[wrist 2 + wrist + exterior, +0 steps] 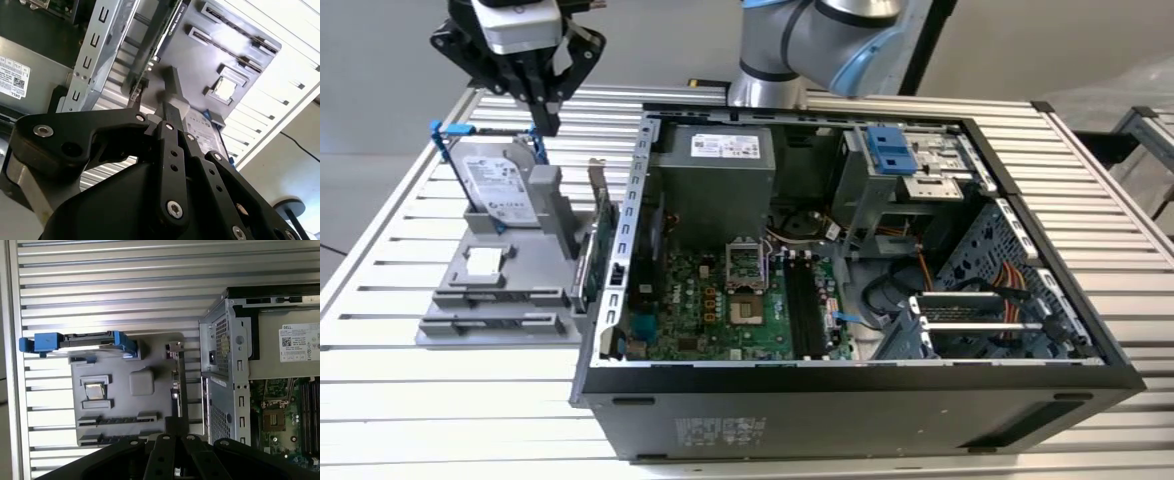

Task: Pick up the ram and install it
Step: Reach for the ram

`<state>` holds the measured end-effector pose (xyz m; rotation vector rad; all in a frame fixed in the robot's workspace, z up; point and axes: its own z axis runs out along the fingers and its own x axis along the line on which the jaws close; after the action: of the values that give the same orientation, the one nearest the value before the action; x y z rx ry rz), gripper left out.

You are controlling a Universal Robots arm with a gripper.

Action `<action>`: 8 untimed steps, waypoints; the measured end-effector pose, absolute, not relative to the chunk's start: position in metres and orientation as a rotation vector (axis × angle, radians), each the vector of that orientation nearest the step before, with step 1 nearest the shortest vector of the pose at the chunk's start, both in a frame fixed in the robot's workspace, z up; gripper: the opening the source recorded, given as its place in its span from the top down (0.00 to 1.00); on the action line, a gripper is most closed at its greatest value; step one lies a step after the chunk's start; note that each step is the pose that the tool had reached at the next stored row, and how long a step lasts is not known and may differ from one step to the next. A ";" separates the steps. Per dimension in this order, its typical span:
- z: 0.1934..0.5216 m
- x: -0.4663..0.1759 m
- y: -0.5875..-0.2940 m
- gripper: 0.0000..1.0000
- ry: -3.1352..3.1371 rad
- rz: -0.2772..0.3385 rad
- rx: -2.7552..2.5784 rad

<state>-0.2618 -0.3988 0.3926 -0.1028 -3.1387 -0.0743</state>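
Ram (117,419) seems to be the thin dark strip standing on edge in one of two long slots of the grey holder (494,325), on the holder's side farthest from the hard drive; a like strip fills the slot beside it, and I cannot tell for sure which is the stick. Nothing touches either strip. Beside the slots a small square chip (483,262) lies flat on the holder. The hard drive (500,185), silver with blue clips, stands upright at the holder's far end, and a green card with a metal bracket (596,215) stands on edge along the side next to the computer case (854,410).

The gripper (547,118) hangs close over the hard drive's top edge, well apart from the long slots, its black fingers clenched to a point with nothing visible between them.

The holder sits near the slatted table's (454,420) edge at the exterior view's left. The case lies open just beside it, its motherboard (720,300) facing up, with the long black memory sockets (803,300) showing dark
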 end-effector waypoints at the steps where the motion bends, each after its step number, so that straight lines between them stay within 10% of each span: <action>1: 0.393 -0.264 -0.399 1.00 -3.139 -0.074 -0.102; 8: 0.393 -0.275 -0.399 1.00 -3.138 -0.074 -0.099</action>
<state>-0.2754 -0.3988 0.3925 -0.0992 -3.1384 -0.0742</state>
